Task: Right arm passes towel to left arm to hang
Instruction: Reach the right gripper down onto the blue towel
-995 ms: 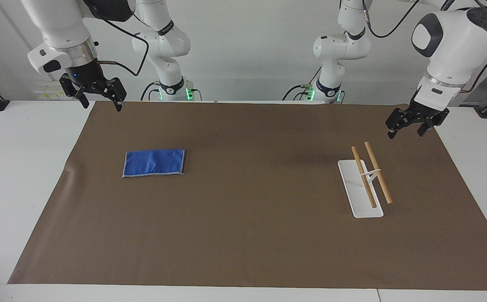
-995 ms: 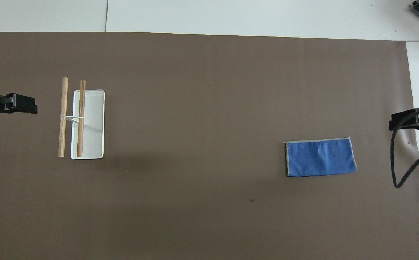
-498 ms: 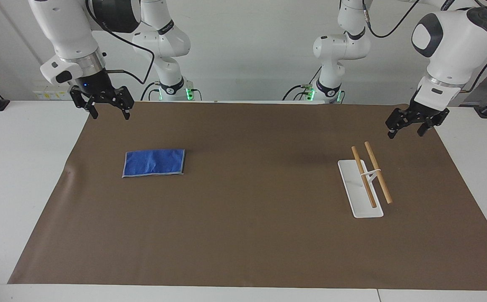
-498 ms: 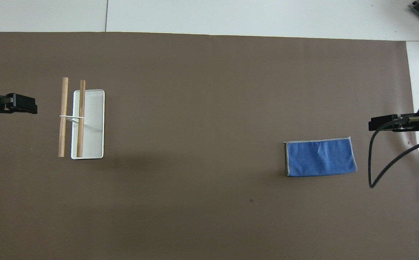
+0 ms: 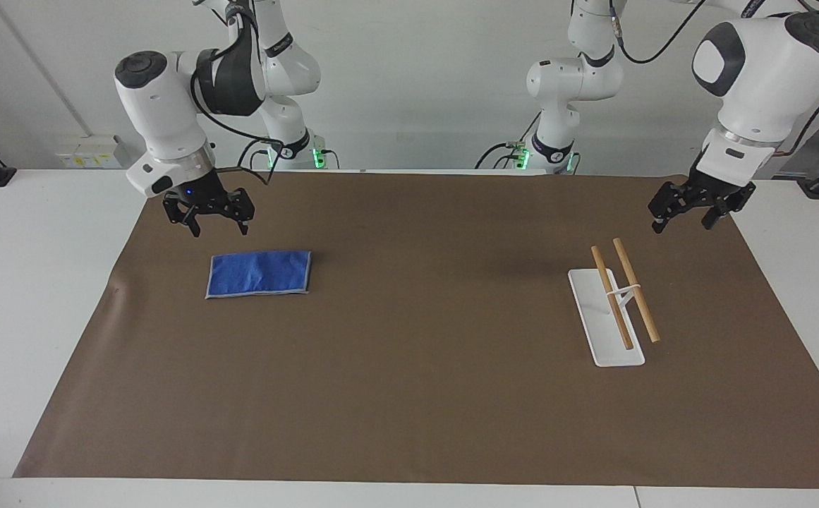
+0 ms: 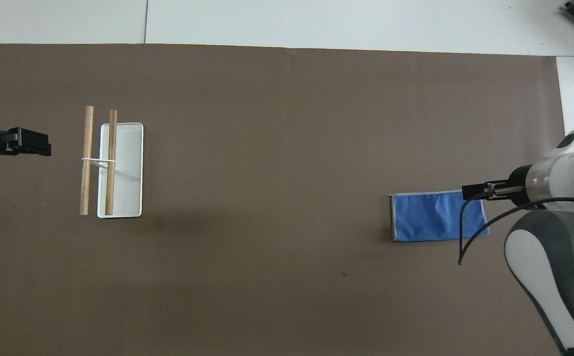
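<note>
Both grippers stand empty, fingers spread: the right gripper point(image 5: 217, 227) has dropped over the towel point(image 5: 259, 274), flat at its end; pickup next; left gripper point(image 5: 684, 215) waits near the rack point(image 5: 617, 305)

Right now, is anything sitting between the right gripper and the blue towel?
Nothing visible. The right gripper hangs open in the air above the blue towel. The left gripper waits open near the wooden-bar rack.
</note>
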Robot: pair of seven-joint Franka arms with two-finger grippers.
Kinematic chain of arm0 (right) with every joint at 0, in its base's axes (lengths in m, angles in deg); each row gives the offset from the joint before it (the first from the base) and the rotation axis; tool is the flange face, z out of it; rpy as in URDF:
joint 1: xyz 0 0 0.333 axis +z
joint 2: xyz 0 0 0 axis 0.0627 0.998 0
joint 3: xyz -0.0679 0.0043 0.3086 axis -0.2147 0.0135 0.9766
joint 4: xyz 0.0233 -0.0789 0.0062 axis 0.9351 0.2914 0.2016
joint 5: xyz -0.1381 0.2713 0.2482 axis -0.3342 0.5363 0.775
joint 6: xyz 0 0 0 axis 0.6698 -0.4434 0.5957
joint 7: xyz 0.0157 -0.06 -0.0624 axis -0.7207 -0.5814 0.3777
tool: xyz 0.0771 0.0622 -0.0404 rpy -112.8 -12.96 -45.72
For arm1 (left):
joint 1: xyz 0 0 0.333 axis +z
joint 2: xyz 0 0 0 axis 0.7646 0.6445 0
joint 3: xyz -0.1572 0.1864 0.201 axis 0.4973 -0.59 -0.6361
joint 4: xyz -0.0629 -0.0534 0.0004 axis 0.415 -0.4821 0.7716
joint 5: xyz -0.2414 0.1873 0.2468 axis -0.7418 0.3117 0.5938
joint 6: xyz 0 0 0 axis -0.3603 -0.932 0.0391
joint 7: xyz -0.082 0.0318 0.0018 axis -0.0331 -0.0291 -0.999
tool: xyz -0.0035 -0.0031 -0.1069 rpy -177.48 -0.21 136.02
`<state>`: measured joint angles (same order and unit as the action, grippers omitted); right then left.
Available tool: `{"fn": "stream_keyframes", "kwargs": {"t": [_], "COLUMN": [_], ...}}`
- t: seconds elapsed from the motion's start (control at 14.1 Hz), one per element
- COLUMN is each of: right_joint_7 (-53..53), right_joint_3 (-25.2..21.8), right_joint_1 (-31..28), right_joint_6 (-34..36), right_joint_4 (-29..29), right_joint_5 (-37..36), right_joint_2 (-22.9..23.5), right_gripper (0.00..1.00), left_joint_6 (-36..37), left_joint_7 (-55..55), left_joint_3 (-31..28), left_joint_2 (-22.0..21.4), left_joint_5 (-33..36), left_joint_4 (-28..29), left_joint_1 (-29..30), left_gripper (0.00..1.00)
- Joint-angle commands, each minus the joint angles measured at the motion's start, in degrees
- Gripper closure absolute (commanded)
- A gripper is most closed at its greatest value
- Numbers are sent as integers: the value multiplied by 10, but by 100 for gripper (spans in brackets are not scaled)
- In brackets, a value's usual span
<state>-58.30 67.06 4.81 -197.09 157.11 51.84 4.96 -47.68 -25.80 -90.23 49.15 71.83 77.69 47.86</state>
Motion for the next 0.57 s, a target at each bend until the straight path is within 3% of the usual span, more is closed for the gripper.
{"fn": "stream_keyframes", "kwargs": {"t": [0.0,0.21,0.5], "right_joint_7": [43,53,66], "right_joint_3": [1,1,0], "right_joint_1": [-9,-9,-11], "right_joint_6": [-72,-131,-188], "right_joint_4": [50,70,123], "right_joint_5": [13,13,13], "right_joint_2": [23,69,82], "right_gripper": [0,0,0], "left_joint_6": [10,10,10], "left_joint_7": [3,3,3], "left_joint_3": [3,3,3], "left_joint_2": [-10,-10,-10], "left_joint_5": [11,11,11], "left_joint_4": [4,4,4], "left_joint_1": [3,3,3], "left_gripper": [0,0,0]}}
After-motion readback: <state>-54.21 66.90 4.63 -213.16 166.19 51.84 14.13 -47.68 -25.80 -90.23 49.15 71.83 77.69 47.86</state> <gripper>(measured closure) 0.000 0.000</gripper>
